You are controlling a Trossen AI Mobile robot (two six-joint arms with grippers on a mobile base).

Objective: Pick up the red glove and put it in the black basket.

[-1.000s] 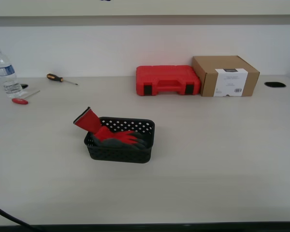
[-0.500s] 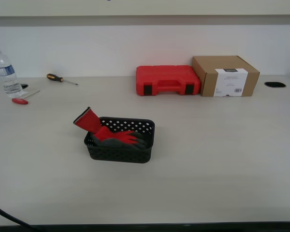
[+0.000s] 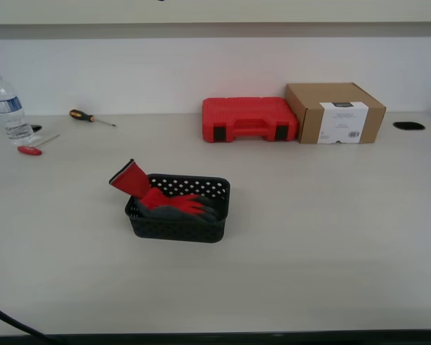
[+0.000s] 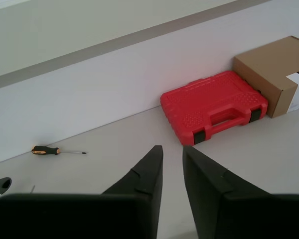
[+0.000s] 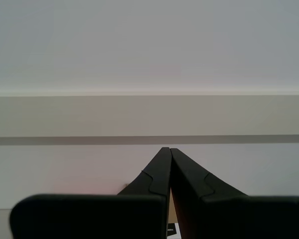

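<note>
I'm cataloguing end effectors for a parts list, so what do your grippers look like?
Both look alike. My first gripper has two matte black fingers, wedge-shaped, tapering to narrow tips, each with a small notched step on its inner edge, rising from a broad black body with rounded corners. My second gripper has the same black tapered fingers. No markings or cables show on either; the arms themselves are out of view.

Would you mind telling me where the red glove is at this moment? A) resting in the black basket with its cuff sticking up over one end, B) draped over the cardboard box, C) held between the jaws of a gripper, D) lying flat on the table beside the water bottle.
A: in the exterior view the red glove lies inside the black basket, its cuff poking over the end nearer the exterior view's left, with no gripper near it.
</note>
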